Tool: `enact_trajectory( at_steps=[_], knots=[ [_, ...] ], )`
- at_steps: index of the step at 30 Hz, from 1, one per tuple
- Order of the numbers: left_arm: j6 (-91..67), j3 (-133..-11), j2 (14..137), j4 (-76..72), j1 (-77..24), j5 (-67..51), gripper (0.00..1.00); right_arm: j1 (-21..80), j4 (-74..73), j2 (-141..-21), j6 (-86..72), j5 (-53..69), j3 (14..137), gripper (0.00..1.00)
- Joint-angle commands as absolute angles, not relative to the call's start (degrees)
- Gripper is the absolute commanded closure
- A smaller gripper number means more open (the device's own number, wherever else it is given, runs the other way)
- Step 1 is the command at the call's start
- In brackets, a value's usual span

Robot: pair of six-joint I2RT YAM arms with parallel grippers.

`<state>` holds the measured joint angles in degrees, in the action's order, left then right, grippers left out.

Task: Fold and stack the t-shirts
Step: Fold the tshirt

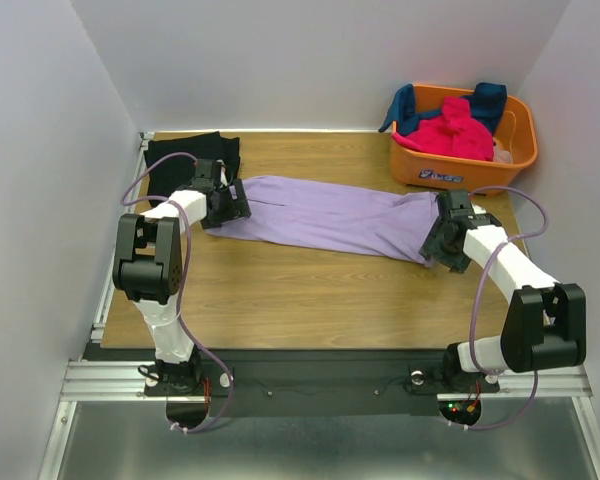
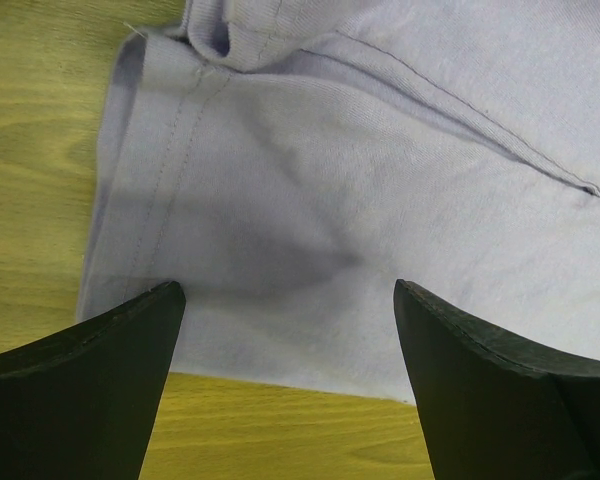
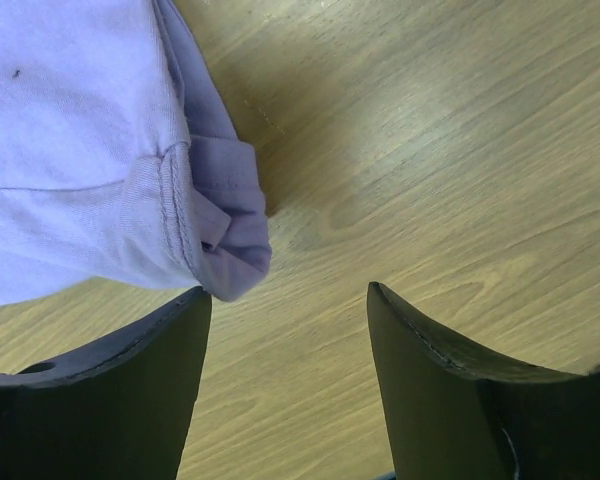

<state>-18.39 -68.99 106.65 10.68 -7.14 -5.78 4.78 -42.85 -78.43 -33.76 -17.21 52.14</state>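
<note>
The lavender-purple t-shirt lies stretched in a long band across the table. My left gripper is open at its left end; in the left wrist view the cloth lies flat between and beyond the fingers. My right gripper is open at the shirt's right end; in the right wrist view a hemmed corner lies by the left finger, not held. A black shirt lies at the back left. Hot-pink and dark teal-blue shirts lie in the basket.
The orange plastic basket stands at the back right of the wooden table. White walls close in the left, back and right sides. A metal rail runs along the near edge by the arm bases.
</note>
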Motion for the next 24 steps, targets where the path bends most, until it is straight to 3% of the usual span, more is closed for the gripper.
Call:
enact_trajectory(
  at_steps=[1,7,13,14,20,24],
  knots=[
    [-18.6,-67.3,106.7,11.0,-6.2,-6.0,0.02,4.5,-40.5,-77.9,-32.3,-17.5,54.4,0.31],
    [-18.7,-67.3,106.8,11.2,-6.1,-6.2,0.02,4.4,-39.6,-79.4,-32.4,-17.1,54.3,0.34],
    [-18.6,-67.1,106.8,11.1,-5.5,-6.2,0.02,4.4,-39.7,-80.7,-33.3,-17.1,53.5,0.62],
    [-18.7,-67.1,107.1,11.2,-4.8,-6.4,0.02,4.5,-39.8,-80.8,-33.5,-17.0,53.2,0.70],
    [-18.4,-67.1,107.8,11.0,-3.3,-7.5,0.02,4.5,-40.0,-81.8,-31.9,-17.1,53.1,0.94],
    [-17.7,-67.4,107.7,11.2,-2.6,-7.5,0.02,4.5,-41.4,-81.9,-28.5,-19.2,55.7,1.00]
  ],
)
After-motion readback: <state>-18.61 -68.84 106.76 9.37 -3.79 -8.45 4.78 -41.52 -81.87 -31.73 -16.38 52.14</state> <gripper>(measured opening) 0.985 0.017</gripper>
